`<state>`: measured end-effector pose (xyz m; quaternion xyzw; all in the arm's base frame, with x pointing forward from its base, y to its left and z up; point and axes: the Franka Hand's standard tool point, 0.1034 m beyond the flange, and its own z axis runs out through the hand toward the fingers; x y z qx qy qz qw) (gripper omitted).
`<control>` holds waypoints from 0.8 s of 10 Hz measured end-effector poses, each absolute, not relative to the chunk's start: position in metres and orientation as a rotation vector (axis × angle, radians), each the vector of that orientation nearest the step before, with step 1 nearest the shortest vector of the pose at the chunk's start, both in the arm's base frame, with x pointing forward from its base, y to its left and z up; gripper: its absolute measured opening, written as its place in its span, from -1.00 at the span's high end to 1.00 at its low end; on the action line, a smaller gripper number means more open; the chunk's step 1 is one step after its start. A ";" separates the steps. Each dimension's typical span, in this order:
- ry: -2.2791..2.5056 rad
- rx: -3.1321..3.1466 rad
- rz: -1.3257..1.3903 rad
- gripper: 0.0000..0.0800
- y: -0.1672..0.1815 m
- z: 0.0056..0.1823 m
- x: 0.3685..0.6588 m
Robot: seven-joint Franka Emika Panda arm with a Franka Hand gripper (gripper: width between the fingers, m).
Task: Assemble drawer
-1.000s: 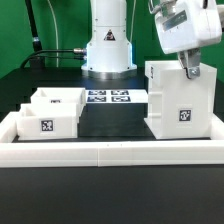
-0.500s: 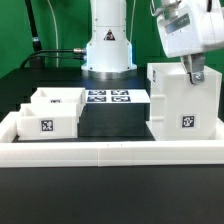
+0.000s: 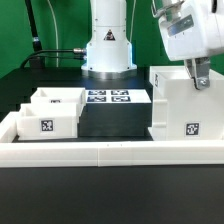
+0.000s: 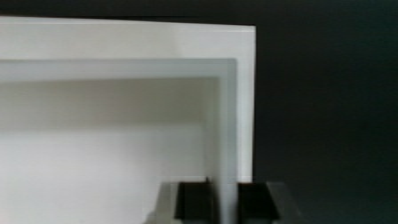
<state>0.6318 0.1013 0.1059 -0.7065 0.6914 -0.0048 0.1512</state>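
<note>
The large white boxy housing (image 3: 185,108) stands at the exterior view's right, its tag facing the camera. My gripper (image 3: 201,78) is shut on the housing's top wall from above. In the wrist view the thin white wall (image 4: 228,120) runs between my two black fingers (image 4: 196,202), with the gripper (image 4: 226,202) closed on it; the housing's hollow inside (image 4: 107,120) shows beside it. Two small white trays sit at the exterior view's left, one in front (image 3: 44,120) with a tag, one behind (image 3: 60,98).
The long low white border wall (image 3: 110,152) runs along the front and up the left side. The marker board (image 3: 108,97) lies behind the dark mat, in front of the arm's base (image 3: 108,52).
The housing, held in my gripper, has slid toward the exterior view's right and slightly nearer the front wall. The trays have not moved.
</note>
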 end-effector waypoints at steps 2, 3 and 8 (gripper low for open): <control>1.995 -2.009 -0.024 0.87 0.102 0.106 0.642; 1.997 -2.012 -0.015 0.87 0.102 0.106 0.642; 1.989 -2.022 -0.014 -0.27 0.102 0.105 0.641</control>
